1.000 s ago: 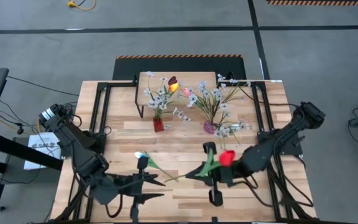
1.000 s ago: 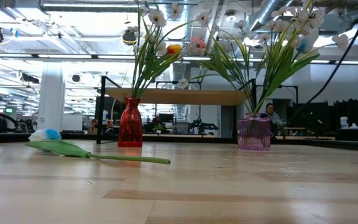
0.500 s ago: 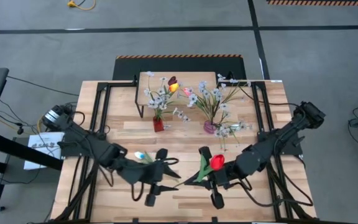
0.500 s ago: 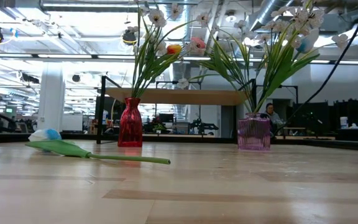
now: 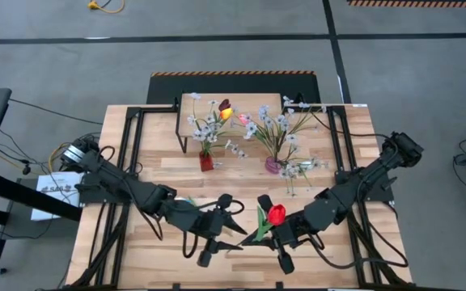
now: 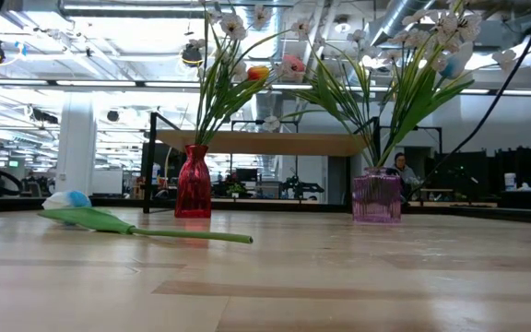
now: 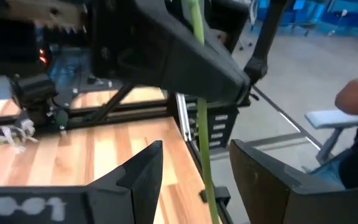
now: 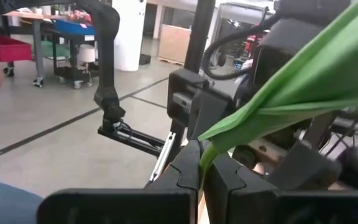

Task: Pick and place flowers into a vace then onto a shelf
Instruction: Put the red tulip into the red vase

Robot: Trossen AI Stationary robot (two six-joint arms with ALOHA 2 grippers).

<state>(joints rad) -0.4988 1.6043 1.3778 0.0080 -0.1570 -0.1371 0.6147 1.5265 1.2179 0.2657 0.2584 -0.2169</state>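
A red tulip [image 5: 277,213] with a green stem is in my right gripper [image 5: 259,230], near the table's near edge at the middle. My left gripper [image 5: 231,229] is open, and its fingers stand on either side of that stem [image 7: 201,124] without touching it. A white tulip [image 6: 67,198] lies flat on the table, its stem [image 6: 182,236] along the wood, partly under my left arm in the high view. A red vase [image 5: 206,162] and a pink vase [image 5: 273,166], both full of flowers, stand on the table before the shelf [image 6: 256,143]. My right gripper pinches the red tulip's stem [image 8: 207,152] between its two shut fingers, just below a long green leaf [image 8: 303,74]. The fingers lie across the stem. The head [image 5: 277,213] points toward the far side, and the free stem end reaches toward my left gripper.
Dark metal frame rails [image 5: 132,153] run along the table's left and right sides. The two filled vases spread their blossoms wide over the far middle. Bare wood lies between the vases and the grippers. A person sits in the room beyond [image 6: 400,166].
My left arm has moved a short way right toward the table's middle, bringing its open gripper to the held tulip's stem. My right gripper has carried the red tulip a little toward the left and near edge. The white tulip has stayed put.
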